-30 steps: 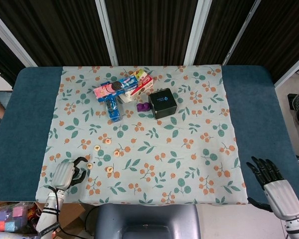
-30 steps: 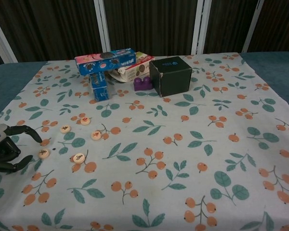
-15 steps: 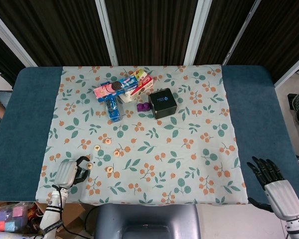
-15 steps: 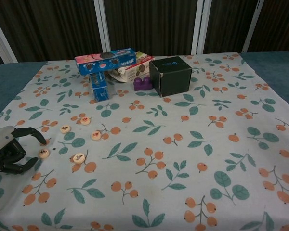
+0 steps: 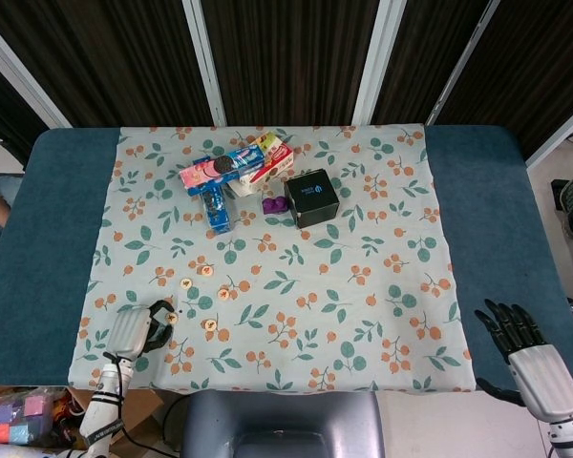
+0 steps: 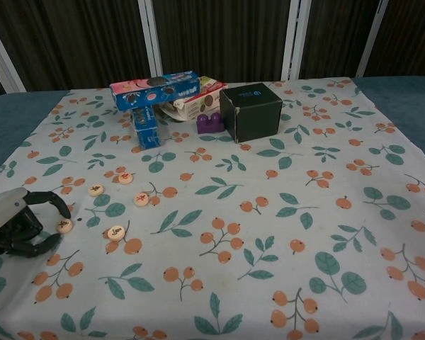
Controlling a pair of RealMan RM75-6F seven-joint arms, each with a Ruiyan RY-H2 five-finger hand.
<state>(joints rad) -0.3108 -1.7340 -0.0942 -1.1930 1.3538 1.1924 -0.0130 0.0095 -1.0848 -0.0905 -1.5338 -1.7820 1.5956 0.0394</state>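
Note:
Several round wooden discs lie on the floral cloth [image 5: 363,286] near the front left. My left hand [image 5: 134,329] [image 6: 15,225] rests on the cloth beside the nearest disc [image 5: 171,317] [image 6: 64,226]. Its fingers [image 6: 51,203] arch over toward that disc and its thumb lies just below it, with a gap between them. Whether a fingertip touches the disc I cannot tell. Another disc [image 6: 116,231] lies just right of it. My right hand [image 5: 533,361] hangs past the table's front right corner, fingers spread, holding nothing; the chest view does not show it.
At the back left stand a blue cookie box [image 5: 222,168] [image 6: 154,88], a small blue box [image 5: 215,208], a white and red box [image 5: 272,162], a purple brick [image 5: 274,204] and a black cube box [image 5: 311,197] [image 6: 251,111]. Blue table padding [image 5: 48,239] flanks the cloth.
My left hand has slid right toward the nearest disc and its fingers have curled closer around it. The right hand has barely moved.

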